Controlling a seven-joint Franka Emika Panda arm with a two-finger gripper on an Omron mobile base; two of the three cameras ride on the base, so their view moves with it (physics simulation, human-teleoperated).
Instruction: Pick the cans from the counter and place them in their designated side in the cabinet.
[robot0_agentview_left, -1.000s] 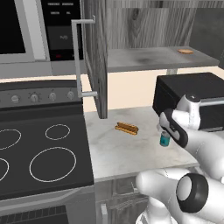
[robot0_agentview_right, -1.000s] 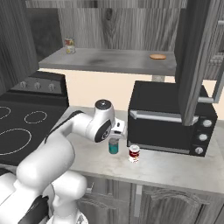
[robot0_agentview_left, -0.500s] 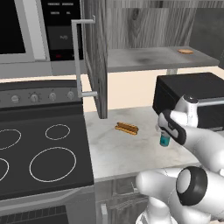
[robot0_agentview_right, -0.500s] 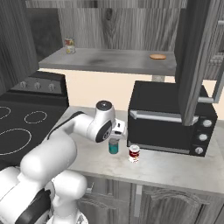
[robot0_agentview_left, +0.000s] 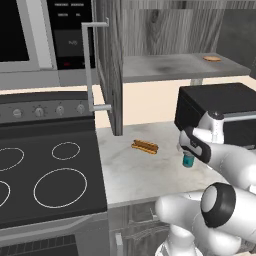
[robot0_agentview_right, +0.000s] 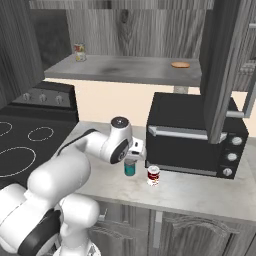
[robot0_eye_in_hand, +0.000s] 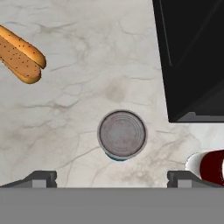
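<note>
A teal can (robot0_eye_in_hand: 122, 134) with a silver top stands upright on the marbled counter (robot0_agentview_left: 135, 175), just in front of the black oven. My gripper (robot0_eye_in_hand: 112, 177) hangs right above it, open, with its fingertips (robot0_eye_in_hand: 41, 177) wide apart on either side and nothing between them. From the sides, the gripper (robot0_agentview_left: 190, 149) (robot0_agentview_right: 131, 156) sits just over the teal can (robot0_agentview_left: 188, 160) (robot0_agentview_right: 130, 168). A red can (robot0_agentview_right: 153, 175) (robot0_eye_in_hand: 212, 166) with a white band stands close to the teal one. The cabinet (robot0_agentview_right: 125, 67) (robot0_agentview_left: 165, 67) above is open, showing its grey shelf.
A hot dog (robot0_agentview_left: 145, 146) (robot0_eye_in_hand: 19, 54) lies on the counter left of the cans. The black oven (robot0_agentview_right: 195, 135) (robot0_agentview_left: 220, 110) stands right behind them. The open cabinet door (robot0_agentview_left: 110, 65) hangs over the counter. The stovetop (robot0_agentview_left: 45, 175) lies left. A small can (robot0_agentview_right: 79, 52) and a flat brown disc (robot0_agentview_right: 180, 64) sit on the shelf.
The hand has sunk slightly toward the teal can and the elbow has shifted a little. The cans and the hot dog have not moved.
</note>
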